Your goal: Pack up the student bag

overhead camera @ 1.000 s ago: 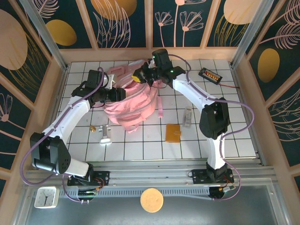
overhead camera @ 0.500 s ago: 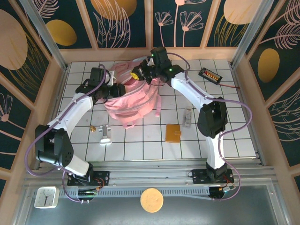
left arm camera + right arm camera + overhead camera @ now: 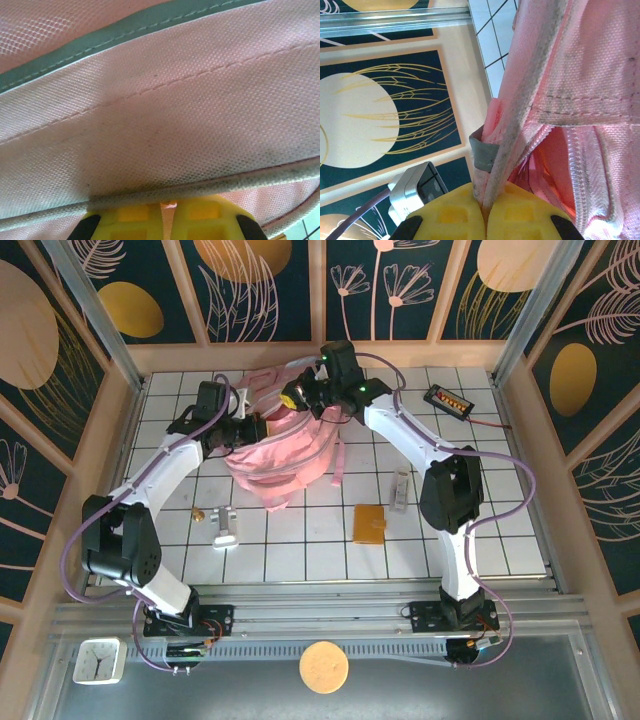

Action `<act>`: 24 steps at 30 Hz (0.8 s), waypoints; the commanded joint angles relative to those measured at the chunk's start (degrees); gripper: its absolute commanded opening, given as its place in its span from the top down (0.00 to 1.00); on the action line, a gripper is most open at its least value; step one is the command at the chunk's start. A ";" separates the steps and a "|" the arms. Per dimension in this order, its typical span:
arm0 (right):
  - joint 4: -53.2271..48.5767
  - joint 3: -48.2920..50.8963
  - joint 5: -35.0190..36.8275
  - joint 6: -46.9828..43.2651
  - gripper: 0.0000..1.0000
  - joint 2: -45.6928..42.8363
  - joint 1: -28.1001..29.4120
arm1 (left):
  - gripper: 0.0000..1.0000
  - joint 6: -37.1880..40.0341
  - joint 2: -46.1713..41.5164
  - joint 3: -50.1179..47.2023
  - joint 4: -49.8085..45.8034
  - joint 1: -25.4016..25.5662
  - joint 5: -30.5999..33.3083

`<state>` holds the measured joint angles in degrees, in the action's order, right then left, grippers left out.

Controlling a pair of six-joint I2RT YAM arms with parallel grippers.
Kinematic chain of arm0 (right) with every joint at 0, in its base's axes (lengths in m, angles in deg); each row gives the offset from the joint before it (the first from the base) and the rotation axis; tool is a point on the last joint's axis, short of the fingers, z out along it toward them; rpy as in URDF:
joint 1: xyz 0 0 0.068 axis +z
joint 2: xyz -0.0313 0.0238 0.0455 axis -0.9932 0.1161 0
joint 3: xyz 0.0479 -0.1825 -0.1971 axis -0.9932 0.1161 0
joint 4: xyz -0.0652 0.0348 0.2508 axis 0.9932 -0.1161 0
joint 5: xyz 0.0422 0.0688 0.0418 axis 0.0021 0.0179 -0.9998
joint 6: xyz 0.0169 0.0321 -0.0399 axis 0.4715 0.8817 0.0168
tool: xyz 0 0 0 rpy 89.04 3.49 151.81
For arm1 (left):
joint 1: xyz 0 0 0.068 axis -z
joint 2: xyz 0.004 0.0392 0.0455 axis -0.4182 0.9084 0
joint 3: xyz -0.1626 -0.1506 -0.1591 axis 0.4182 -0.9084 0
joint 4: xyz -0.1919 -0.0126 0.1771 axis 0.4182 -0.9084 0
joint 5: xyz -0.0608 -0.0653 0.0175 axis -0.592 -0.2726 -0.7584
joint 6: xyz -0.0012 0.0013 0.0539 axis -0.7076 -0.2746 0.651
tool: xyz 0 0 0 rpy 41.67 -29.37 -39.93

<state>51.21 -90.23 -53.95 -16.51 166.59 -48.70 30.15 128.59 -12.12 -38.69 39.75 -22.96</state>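
The white tiled table (image 3: 480, 540) has the student bag (image 3: 290, 460) at the middle of its far edge, with the bag's long axis running from that edge back toward the arms. The left gripper (image 3: 252, 430) is clamped tight on the bag's left rim. The right gripper (image 3: 303, 398) is pinched closed on the rim edge at the bag's far end. My guess is the mouth sits stretched between them. The little orange wallet (image 3: 368, 523) lies off the bag's near-right side, closer to the right arm.
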 commanded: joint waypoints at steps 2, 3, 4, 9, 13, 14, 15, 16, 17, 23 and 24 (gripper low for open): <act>10.73 -3.33 -10.58 0.28 1.00 -3.96 2.39 | 1.00 1.08 1.38 2.48 2.66 0.48 3.44; 10.61 -2.36 -10.42 -0.24 1.00 -4.48 2.03 | 1.00 1.81 1.32 2.79 1.42 0.50 4.20; 10.27 -1.42 -10.19 -0.81 1.00 -5.00 1.52 | 1.00 2.89 1.29 3.17 -0.22 0.45 5.22; 7.72 2.12 -9.26 -4.05 1.00 -7.76 -0.82 | 1.00 9.00 -0.23 0.64 -6.59 -1.59 10.93; 7.30 5.55 -9.61 -5.09 1.00 -10.00 -2.58 | 1.00 10.21 -3.02 -4.17 -6.79 -6.90 10.86; 7.21 6.21 -9.61 -5.30 1.00 -10.45 -2.92 | 1.00 10.70 -3.62 -4.79 -6.89 -7.88 10.97; 7.06 6.71 -9.76 -5.53 1.00 -10.77 -2.98 | 1.00 11.14 -3.99 -5.17 -6.87 -8.43 10.93; 6.94 7.15 -9.87 -5.77 1.00 -11.12 -2.90 | 1.00 11.85 -4.30 -5.61 -6.79 -8.73 10.89; 6.62 7.56 -9.96 -6.10 1.00 -11.39 -2.90 | 1.00 12.32 -4.49 -5.88 -6.89 -8.87 11.66; 4.07 7.88 -11.52 -8.39 1.00 -12.24 -6.01 | 1.00 9.76 -2.60 -5.52 -7.81 -11.57 20.33; 3.44 7.83 -12.37 -8.91 1.00 -12.22 -6.33 | 1.00 8.96 -1.97 -4.97 -7.75 -12.22 22.05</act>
<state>50.51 -81.27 -60.97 -21.75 161.80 -53.01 40.86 126.01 -17.67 -44.92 30.61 -11.42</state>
